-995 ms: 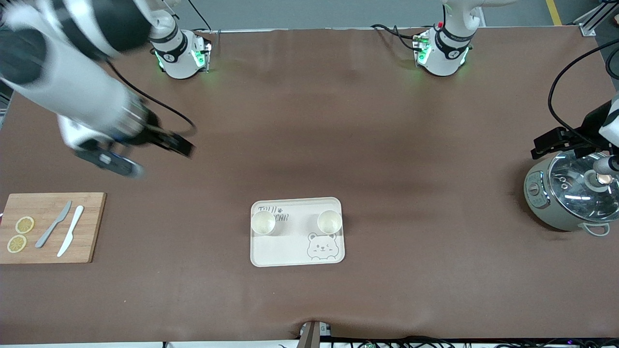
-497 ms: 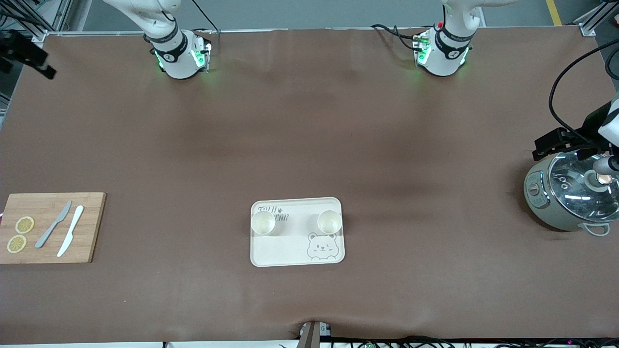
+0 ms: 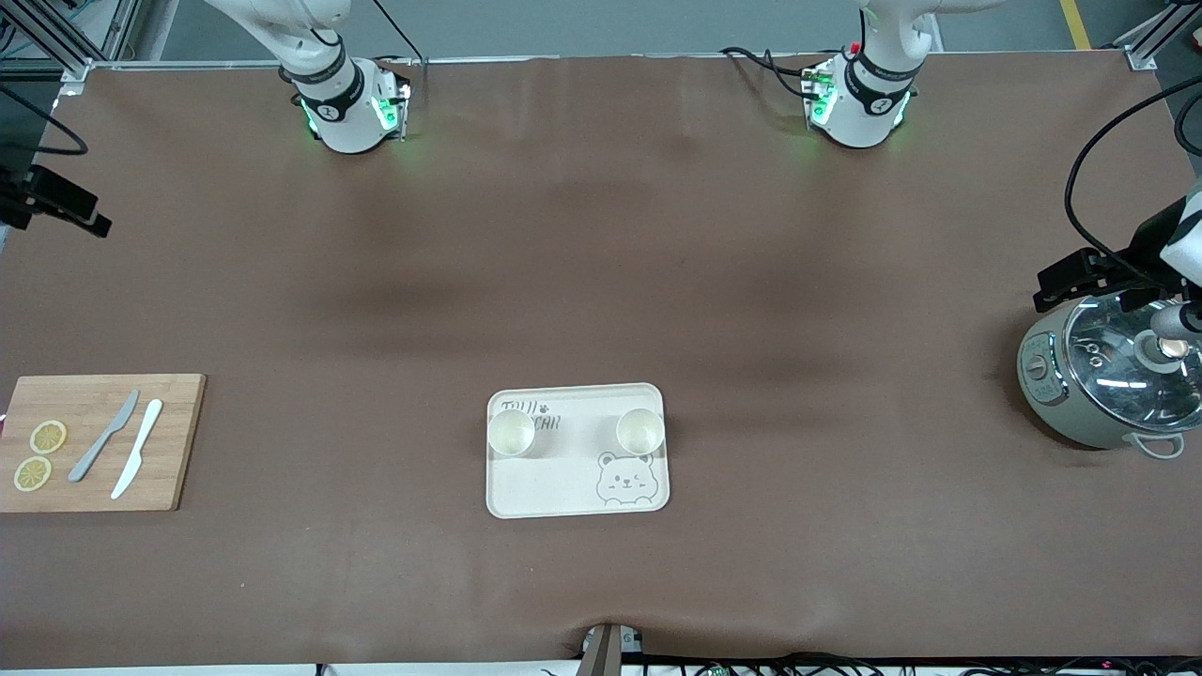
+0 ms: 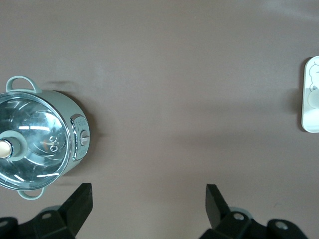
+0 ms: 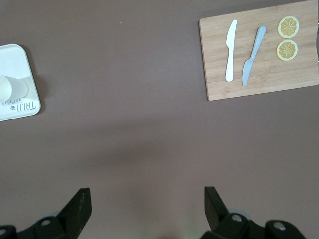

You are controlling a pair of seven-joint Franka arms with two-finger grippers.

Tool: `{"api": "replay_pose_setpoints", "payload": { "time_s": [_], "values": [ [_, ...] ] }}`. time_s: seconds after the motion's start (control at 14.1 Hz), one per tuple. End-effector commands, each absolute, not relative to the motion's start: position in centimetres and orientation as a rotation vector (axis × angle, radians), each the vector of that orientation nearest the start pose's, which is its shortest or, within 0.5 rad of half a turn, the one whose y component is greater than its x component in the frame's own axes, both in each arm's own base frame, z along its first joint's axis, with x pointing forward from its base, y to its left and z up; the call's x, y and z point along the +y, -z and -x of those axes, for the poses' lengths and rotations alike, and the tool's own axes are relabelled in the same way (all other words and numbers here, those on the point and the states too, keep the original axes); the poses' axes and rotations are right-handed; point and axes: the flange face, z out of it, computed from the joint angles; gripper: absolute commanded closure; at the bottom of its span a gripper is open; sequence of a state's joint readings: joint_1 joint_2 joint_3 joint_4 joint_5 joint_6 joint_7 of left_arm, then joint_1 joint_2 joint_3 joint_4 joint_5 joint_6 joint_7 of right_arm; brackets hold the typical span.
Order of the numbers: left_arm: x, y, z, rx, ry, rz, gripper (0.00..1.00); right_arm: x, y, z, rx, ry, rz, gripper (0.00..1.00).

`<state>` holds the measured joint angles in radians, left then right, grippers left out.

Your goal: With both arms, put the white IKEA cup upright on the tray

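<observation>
From the front, you see two cups [image 3: 512,434] [image 3: 640,430] upright on the tray [image 3: 573,488], both arms pulled away: left gripper [image 3: 1080,279] over the cooker [image 3: 1108,385], right gripper [image 3: 61,208] at the table's edge.

Left wrist: fingers [image 4: 79,201] spread, empty.

Right wrist: fingers [image 5: 79,209] spread, empty, cutting board [image 5: 259,52] in sight.

The cups look light, stiff and slick; you'd best pinch the rim wall.

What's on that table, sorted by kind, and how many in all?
Cups: 2
Tray: 1
Cutting board: 1
Knives: 2
Lemon slices: 2
Pot: 1
Total: 9
</observation>
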<state>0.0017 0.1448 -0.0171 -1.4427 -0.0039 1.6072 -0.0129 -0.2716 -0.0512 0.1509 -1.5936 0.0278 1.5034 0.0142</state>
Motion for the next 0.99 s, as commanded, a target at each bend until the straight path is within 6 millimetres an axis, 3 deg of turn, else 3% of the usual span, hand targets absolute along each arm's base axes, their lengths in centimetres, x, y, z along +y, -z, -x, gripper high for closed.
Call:
{"api": "replay_pose_setpoints", "payload": {
  "time_s": [0.0,0.92],
  "values": [
    [-0.83,-60.87,-59.81,0.042,0.051,3.118,0.00,-6.43,-64.46,-52.46,0.206,-0.046,3.127,0.00],
    [-1.01,-60.87,-59.80,0.046,0.051,3.118,0.00,-5.77,-64.59,-52.52,0.070,-0.044,3.138,0.00]
  ]
}}
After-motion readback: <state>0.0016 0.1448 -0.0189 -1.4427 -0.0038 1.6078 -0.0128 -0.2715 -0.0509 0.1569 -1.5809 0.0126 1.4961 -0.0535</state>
